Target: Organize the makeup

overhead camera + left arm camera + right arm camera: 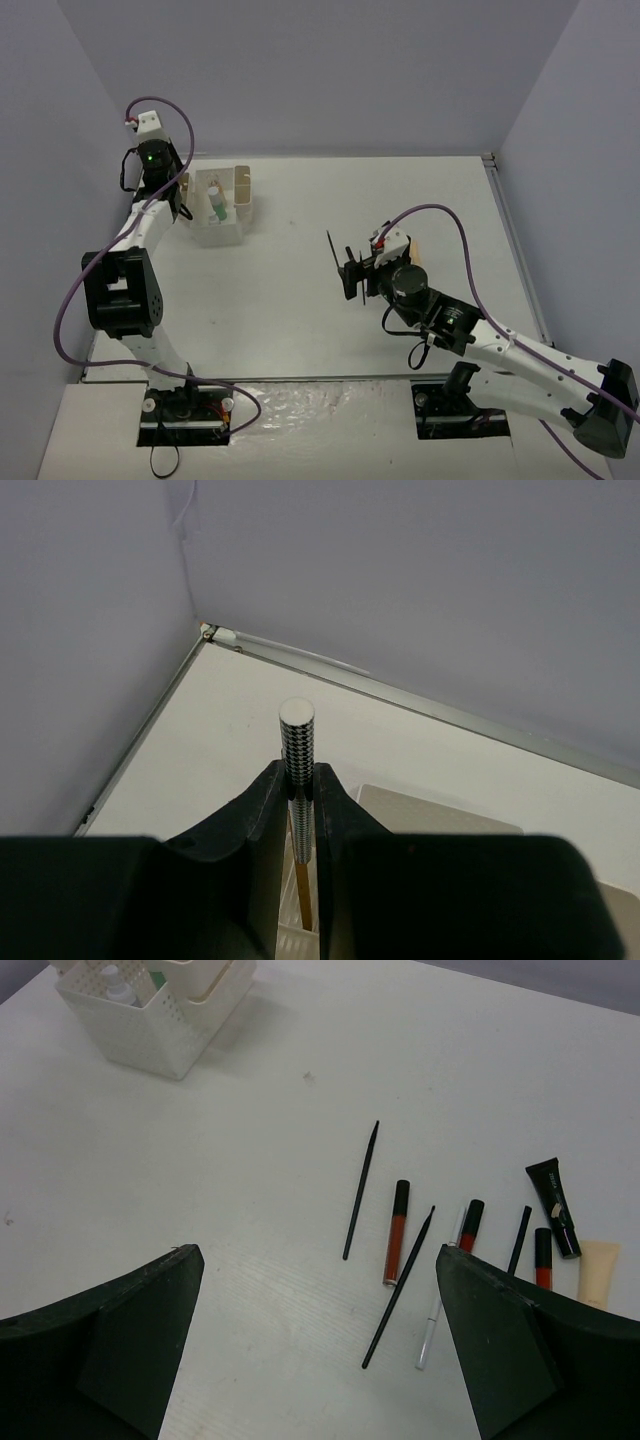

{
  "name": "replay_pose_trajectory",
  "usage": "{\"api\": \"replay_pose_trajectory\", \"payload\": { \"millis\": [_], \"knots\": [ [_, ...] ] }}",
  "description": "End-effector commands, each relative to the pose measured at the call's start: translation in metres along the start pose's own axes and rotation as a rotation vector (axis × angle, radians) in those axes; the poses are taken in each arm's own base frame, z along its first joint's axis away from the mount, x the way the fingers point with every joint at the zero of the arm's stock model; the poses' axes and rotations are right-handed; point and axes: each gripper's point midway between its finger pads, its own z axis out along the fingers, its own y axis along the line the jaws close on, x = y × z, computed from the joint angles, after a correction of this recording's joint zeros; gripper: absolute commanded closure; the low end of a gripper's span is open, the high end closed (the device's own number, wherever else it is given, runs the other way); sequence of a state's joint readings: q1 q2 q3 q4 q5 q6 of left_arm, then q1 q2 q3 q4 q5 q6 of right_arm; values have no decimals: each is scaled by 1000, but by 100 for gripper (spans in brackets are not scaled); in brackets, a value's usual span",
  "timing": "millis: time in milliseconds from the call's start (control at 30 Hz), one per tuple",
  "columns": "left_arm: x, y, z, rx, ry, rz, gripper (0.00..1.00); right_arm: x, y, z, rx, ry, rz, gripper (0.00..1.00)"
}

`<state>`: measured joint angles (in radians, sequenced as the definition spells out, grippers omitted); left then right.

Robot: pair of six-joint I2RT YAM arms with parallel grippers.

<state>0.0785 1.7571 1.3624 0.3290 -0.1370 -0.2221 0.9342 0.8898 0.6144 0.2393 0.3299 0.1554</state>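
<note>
Makeup lies loose on the table under the right gripper, jaws spread wide, nothing held. Left gripper clamped on a thin pencil with a ribbed metal cap, upright over the box. Green bottle stands in the box. Loose pieces look light, stiff, round, likely to roll. Lying flat, they offer little to bite. Brush lies apart from the rest: take it mid-shaft, jaws across it

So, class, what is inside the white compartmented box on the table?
A green bottle stands inside the box; the right wrist view also shows a pale-capped bottle. The walls hide the compartment floors and anything lying low.
</note>
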Motion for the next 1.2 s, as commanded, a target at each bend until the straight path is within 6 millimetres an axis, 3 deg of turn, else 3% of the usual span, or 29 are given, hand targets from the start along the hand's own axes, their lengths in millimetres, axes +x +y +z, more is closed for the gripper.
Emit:
{"api": "replay_pose_trajectory", "payload": {
  "millis": [0,500,600,700,833,967,1100,1133,1167],
  "knots": [
    [-46,-5,3,41,-149,-25,96,-17,-10,-2,46,-59,18,0],
    [-6,-1,2,44,-78,-39,65,-22,-24,-16,85,-82,40,0],
    [-3,-1,0,44,-70,-42,63,-22,-25,-18,88,-80,46,0],
    [-13,-1,-8,48,-76,-62,56,-20,-28,-19,106,-70,58,0],
    [-43,-3,-32,48,-84,-120,39,-16,-34,-17,161,-38,98,0],
    [-64,-4,-66,50,-27,-180,20,8,-49,-9,254,80,150,5],
    [-59,-18,-110,108,115,-216,5,38,-68,-1,316,206,246,16],
    [-48,-22,-123,128,179,-213,3,45,-71,1,322,230,259,18],
    [-51,-22,-129,136,179,-218,3,51,-69,3,312,254,264,20]
  ]
}}
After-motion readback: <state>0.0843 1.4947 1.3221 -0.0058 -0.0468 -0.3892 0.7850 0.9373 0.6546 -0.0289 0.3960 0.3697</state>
